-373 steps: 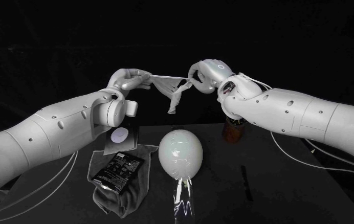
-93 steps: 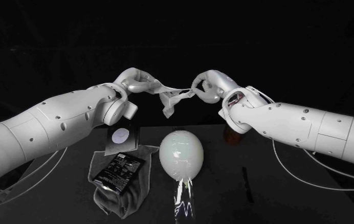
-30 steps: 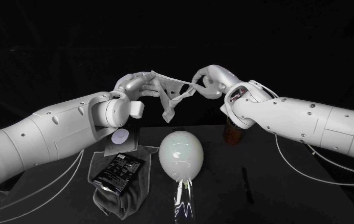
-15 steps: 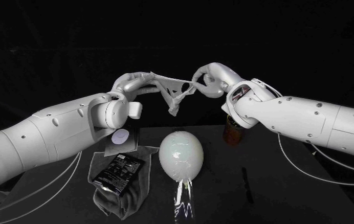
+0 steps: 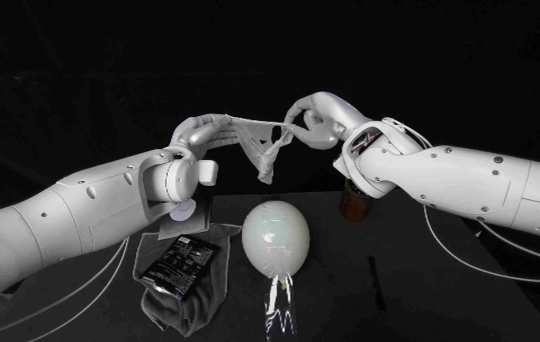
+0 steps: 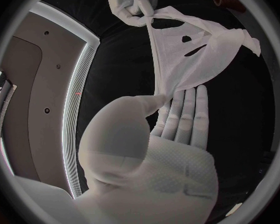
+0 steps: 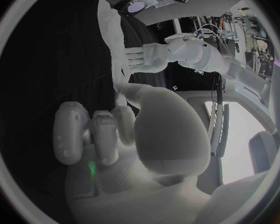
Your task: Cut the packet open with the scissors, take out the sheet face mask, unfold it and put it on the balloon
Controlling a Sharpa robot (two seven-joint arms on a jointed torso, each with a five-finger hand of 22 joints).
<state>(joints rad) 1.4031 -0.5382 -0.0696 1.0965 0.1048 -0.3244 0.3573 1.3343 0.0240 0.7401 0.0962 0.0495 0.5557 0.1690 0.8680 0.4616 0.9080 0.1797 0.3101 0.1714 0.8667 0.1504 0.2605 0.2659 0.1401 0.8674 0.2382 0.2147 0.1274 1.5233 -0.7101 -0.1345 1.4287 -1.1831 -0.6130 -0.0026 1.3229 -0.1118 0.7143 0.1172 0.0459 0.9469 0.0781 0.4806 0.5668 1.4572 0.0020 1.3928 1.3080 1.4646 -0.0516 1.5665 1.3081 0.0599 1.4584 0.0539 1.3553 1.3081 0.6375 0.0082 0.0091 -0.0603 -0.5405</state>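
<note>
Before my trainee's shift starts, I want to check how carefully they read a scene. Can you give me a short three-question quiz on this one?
1. True or false: the sheet mask lies on the balloon.
2. The black packet rests on: A) the grey cloth; B) the balloon; C) a hand.
3. Fill in: the mask hangs between the fingers of the left hand and the ___ hand.
Key: 1 false, it is held up in the air, apart from the balloon; 2 A; 3 right hand.
</note>
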